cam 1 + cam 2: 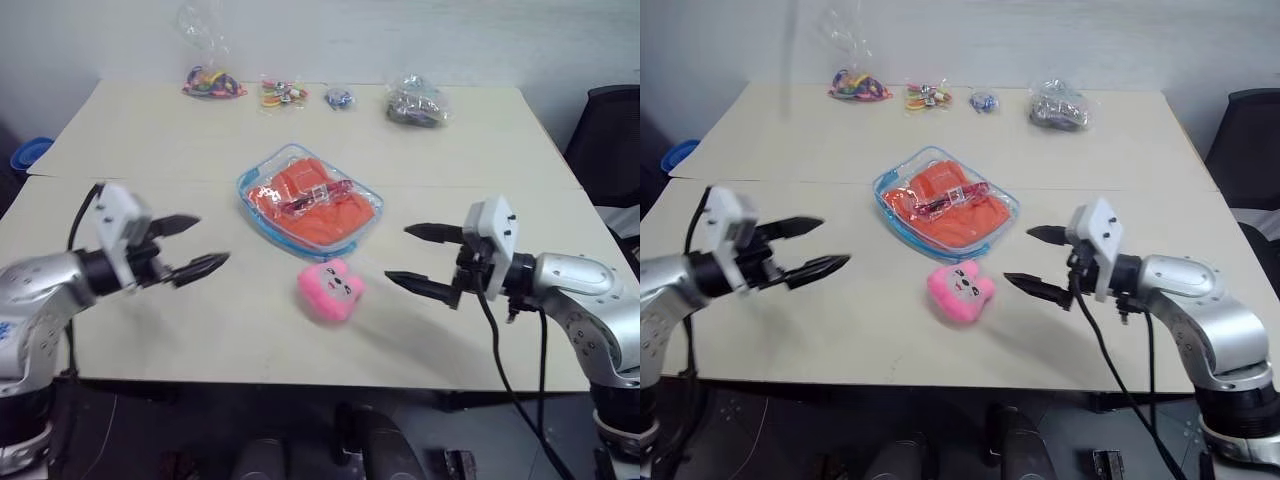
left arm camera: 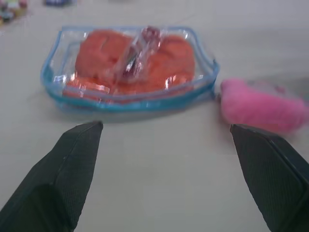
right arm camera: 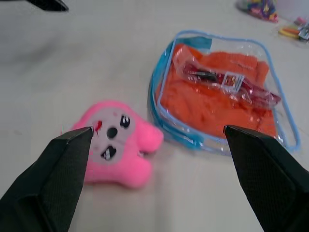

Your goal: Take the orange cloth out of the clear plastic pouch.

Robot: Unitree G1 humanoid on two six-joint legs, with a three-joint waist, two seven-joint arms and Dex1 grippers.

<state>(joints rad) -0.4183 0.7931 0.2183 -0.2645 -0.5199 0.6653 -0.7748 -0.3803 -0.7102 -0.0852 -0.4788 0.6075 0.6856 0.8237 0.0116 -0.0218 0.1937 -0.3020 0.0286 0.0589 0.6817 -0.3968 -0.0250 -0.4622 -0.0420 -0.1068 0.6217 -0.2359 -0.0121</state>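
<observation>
- Black fingers of the left gripper (image 1: 196, 246) and the right gripper (image 1: 416, 256) are spread wide and hold nothing.
- Both hang above the table (image 1: 150, 150), one on each side of the pouch (image 1: 310, 200).
- Orange cloth (image 1: 318, 205) sits inside the pouch, so nothing is out yet.
- I think this is the reaching step. Next, one gripper should pin the pouch and the other should find its opening.
- A pink toy (image 1: 330, 291) lies just beside the pouch.
- Little bags (image 1: 212, 82) sit at the far edge, near a pale wall.
</observation>
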